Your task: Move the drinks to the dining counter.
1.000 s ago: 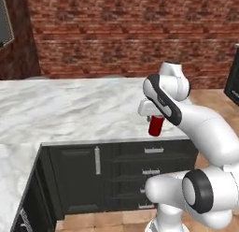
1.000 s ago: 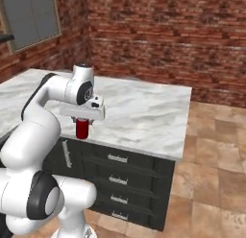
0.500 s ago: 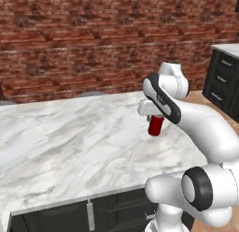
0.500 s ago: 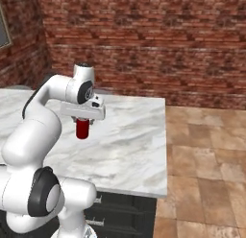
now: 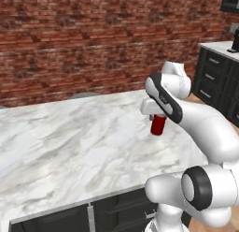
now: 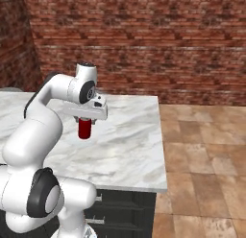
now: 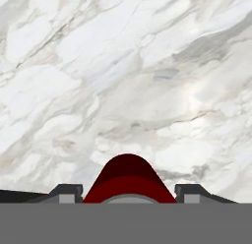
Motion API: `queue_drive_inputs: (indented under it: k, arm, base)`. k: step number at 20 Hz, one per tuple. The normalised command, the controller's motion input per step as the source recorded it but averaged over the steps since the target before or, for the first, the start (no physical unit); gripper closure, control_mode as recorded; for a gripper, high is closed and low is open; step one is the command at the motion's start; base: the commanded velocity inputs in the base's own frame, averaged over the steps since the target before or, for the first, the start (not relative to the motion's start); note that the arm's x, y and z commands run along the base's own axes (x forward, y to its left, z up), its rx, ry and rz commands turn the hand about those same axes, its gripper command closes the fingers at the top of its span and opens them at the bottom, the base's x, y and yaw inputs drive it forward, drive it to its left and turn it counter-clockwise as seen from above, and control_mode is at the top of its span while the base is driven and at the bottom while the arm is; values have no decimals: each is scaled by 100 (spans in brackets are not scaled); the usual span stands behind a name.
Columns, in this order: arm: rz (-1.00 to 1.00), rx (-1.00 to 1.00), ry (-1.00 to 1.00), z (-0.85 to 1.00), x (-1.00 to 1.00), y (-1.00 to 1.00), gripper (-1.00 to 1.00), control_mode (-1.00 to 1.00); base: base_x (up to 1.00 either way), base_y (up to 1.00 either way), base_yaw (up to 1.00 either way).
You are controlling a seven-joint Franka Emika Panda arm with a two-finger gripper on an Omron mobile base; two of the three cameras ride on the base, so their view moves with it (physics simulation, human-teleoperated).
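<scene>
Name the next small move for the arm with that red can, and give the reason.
Probably lower the tool straight down. It grips the dark-red can upright by its top, above the marble dining counter. In the hand view, bare marble lies beneath the can, so a short descent before release looks safe.

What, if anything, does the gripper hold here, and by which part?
The gripper holds the dark-red can by its upper end, fingers on either side, hanging upright above the marble dining counter.

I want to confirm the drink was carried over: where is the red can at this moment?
The red can hangs upright in the hand, above the marble dining counter and toward its right end, before the brick wall.
</scene>
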Motion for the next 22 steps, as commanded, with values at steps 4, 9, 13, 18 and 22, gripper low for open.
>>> queue_drive_inputs:
  k: [4, 9, 13, 18, 22]
  arm:
    - [0, 0, 0, 0, 0, 0, 100, 100]
    - [0, 0, 0, 0, 0, 0, 100, 100]
    - [7, -10, -3, -3, 25, 0, 100, -100]
    - [17, -31, -4, -10, 94, 1, 100, -100]
    - [0, -13, 0, -12, 54, 0, 100, -100]
  base:
    - [100, 28, 1]
    - [100, 0, 26]
    - [75, 0, 24]
    - [0, 0, 0]
    - [0, 0, 0]
